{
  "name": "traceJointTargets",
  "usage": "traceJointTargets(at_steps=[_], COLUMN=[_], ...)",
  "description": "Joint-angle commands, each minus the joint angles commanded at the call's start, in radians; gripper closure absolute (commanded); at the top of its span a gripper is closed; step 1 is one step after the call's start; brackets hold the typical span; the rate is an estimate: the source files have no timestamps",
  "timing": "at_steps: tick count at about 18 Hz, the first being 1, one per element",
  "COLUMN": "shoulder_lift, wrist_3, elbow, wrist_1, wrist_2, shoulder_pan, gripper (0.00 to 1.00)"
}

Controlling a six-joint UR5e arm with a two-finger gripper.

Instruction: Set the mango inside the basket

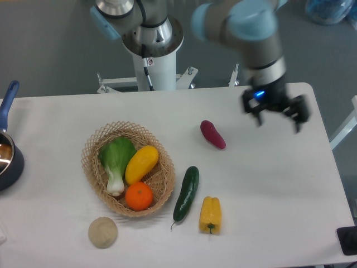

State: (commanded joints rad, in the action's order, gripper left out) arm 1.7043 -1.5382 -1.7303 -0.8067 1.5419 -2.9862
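Note:
The mango [140, 163], smooth and yellow-orange, lies inside the tan wicker basket [95, 146] at the table's left-middle, between a green bok choy [116, 159] and an orange [139, 196]. My gripper [277, 118] hangs above the table's far right, well away from the basket. Its fingers are spread apart and hold nothing. The image of the gripper is somewhat blurred.
A purple sweet potato [213, 134] lies mid-table. A cucumber [186, 193] and a yellow bell pepper [210, 214] lie right of the basket. A beige round bun-like thing [103, 232] sits at the front. A dark blue pot [8, 156] is at the left edge.

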Motion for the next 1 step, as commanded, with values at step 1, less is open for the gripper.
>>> traceJointTargets(at_steps=[1], shoulder_lift=[-0.003], wrist_3=[-0.034], elbow=[-0.002], wrist_1=[-0.015], wrist_2=[-0.023], shoulder_pan=[-0.035], gripper=[0.0])
